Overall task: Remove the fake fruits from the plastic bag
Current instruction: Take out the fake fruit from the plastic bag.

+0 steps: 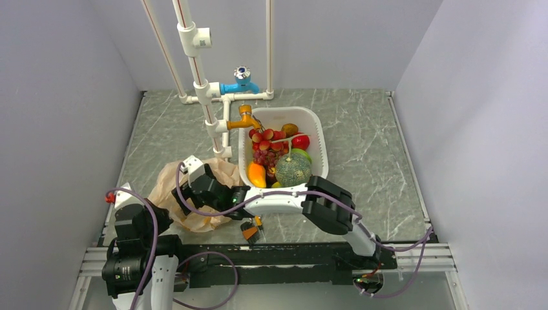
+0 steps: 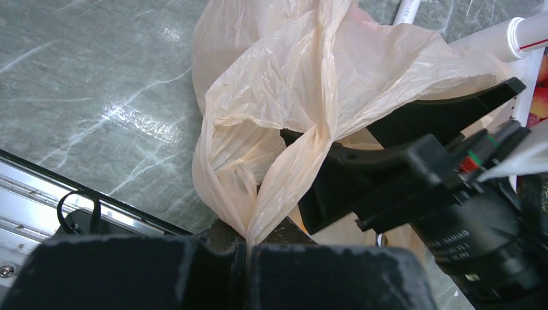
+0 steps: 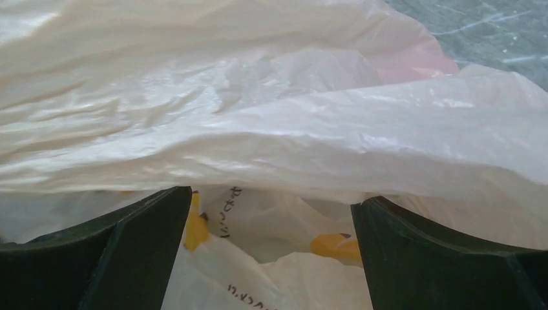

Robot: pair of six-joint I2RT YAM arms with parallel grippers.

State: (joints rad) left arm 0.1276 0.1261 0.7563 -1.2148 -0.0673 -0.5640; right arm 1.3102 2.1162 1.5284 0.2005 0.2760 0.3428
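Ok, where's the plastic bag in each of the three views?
Top external: plastic bag lower left, left of the white basin.
Left wrist: centre, pinched in the shut left claw.
Right wrist: fills the upper frame.
Shared landmark: grey marble table.

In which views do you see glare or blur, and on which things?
Left wrist view: white glare on the grey marble tabletop; the left claw, shut on the thin crinkly beige plastic bag, looks blurred. Right wrist view: the bag fills most of the frame, washed out at top left. Top external view: sharp and evenly lit.
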